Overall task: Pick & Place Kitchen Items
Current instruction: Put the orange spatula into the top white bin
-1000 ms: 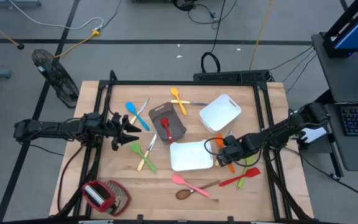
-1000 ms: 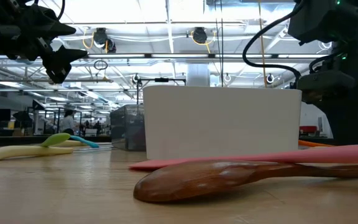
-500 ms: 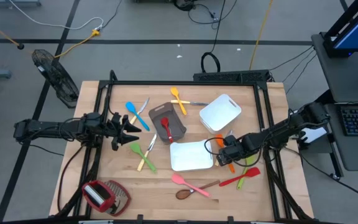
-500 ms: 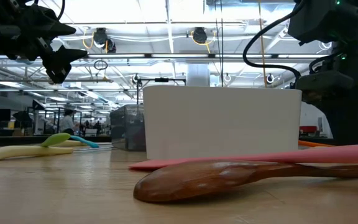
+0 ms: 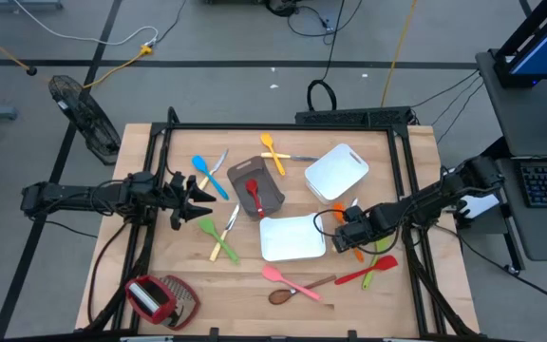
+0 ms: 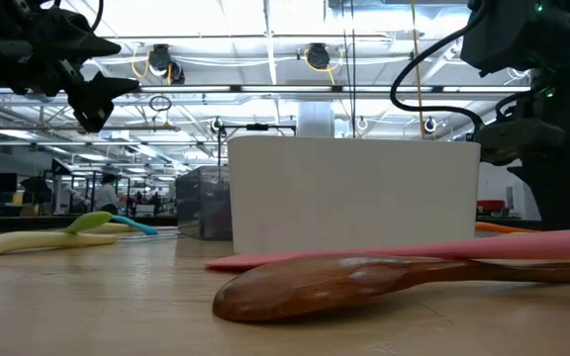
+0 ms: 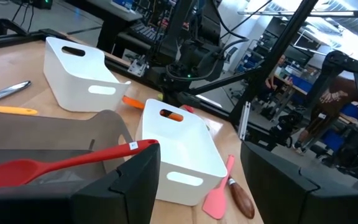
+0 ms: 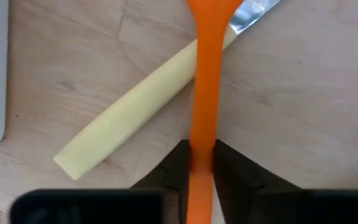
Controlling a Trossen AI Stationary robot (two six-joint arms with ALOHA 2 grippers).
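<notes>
At the right of the high view, the right gripper [image 8: 202,163] pinches an orange utensil [image 8: 207,93] lying across a pale-handled knife [image 8: 135,106]. The left gripper [image 5: 190,201], fingers spread and empty, waits mid-left. Most kitchen items, including the wooden spoon [image 5: 288,291], remain scattered beside an empty-looking white tray [image 5: 292,237].

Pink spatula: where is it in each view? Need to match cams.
High: pink spatula near the front edge, crossing the wooden spoon.
Low: long pink strip just behind the spoon.
Left wrist: beside the near white tray.
Right wrist: not in it.
Shared landmark: the spoon.
</notes>
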